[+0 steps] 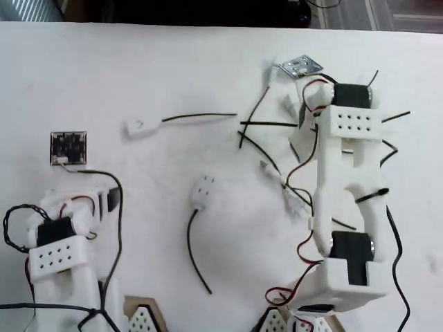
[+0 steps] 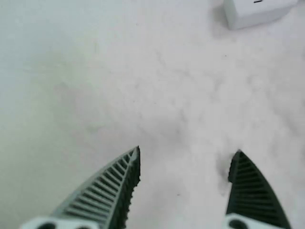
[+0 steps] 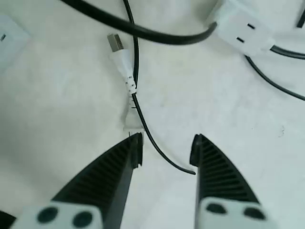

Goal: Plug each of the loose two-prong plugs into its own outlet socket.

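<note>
Well, I count two arms over the white table [image 1: 124,62]. In the high view the left arm [image 1: 59,256] sits at 8 o'clock, and the right arm [image 1: 346,180] runs from 5 o'clock up toward 1 o'clock.

Both grippers are spread apart and hold nothing. The left gripper [image 2: 187,152] hangs over bare tabletop with its two ribbed fingers [image 2: 116,186] wide, and one white slotted block [image 2: 257,10] lies well ahead of them.

The right gripper [image 3: 167,149] has its two fingers [image 3: 112,176] parted over one two-prong plug [image 3: 125,76]. The plug lies flat with its prongs pointing away from the gripper and its cord end just beside one fingertip. One thin black cord [image 3: 143,124] runs alongside the plug and ends between the fingers. Beyond the prongs, one thick black cord [image 3: 143,31] leads into one outlet socket [image 3: 243,26] showing two slots, well apart from the plug. A second white slotted piece [image 3: 8,38] lies off to one side.

In the high view I count two larger white corded pieces. One is a rounded socket [image 1: 201,191] just 7 o'clock of centre, its cord trailing toward 6. The other is a slim white piece [image 1: 138,127] at 10 o'clock, its cord pointing toward 3. A tangle of thin cords [image 1: 266,124] lies beside the right arm. I also count two small boards: one black board [image 1: 68,147] at 9 o'clock and one silvery board [image 1: 299,66] at 1 o'clock.
</note>
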Controlling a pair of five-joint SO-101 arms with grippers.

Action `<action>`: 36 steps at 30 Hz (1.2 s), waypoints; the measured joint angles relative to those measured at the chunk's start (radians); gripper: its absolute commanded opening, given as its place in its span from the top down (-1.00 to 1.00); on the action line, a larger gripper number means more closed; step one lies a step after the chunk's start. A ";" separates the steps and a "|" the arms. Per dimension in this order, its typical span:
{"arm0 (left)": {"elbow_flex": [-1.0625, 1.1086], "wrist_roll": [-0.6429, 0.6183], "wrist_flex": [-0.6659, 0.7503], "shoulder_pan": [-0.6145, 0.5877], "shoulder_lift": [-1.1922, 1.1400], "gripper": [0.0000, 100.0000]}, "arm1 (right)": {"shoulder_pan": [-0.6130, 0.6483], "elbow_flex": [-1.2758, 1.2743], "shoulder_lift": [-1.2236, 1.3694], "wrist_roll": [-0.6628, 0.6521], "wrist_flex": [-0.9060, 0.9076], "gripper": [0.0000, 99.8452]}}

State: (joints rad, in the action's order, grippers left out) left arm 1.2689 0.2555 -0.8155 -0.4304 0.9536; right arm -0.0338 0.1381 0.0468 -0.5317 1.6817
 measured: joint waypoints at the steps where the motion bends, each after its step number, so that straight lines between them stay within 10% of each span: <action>1: 0.000 0.000 0.000 0.000 0.000 0.41 | -0.003 -0.005 -0.012 0.000 0.011 0.75; 21: 0.006 0.000 0.020 0.000 0.000 0.41 | 0.175 -1.019 -0.529 -0.064 -0.298 0.63; 36: 0.006 0.000 0.020 0.000 0.000 0.41 | 0.137 -1.054 -0.529 -0.135 -0.446 0.60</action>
State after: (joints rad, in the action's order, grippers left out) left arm 1.2750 0.2555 -0.7956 -0.4304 0.9536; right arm 0.1028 -0.9160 -0.4826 -0.6667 1.2352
